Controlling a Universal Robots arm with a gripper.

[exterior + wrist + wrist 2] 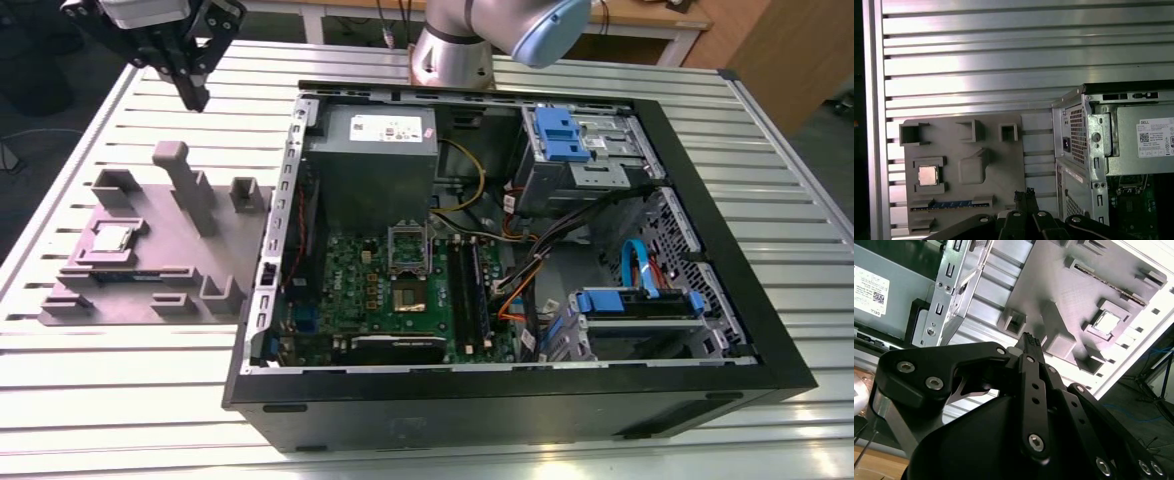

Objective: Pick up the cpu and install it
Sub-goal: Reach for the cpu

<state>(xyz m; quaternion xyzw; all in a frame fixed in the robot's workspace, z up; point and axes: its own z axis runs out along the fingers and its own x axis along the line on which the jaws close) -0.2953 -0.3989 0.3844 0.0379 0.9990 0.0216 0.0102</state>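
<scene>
Hovering over the desk (80, 130), my jaws appear closed and empty; the cpu (110, 238) rests in the grey holder (187, 258), its rim partly hidden.

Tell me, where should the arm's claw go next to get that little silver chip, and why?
Probably it should travel sideways until it hangs directly above the cpu. The gripper is shut and empty, high above the table and off to one side of the chip. The cpu lies flat in its pocket on the grey holder, outside the computer case, with nothing covering it.
</scene>
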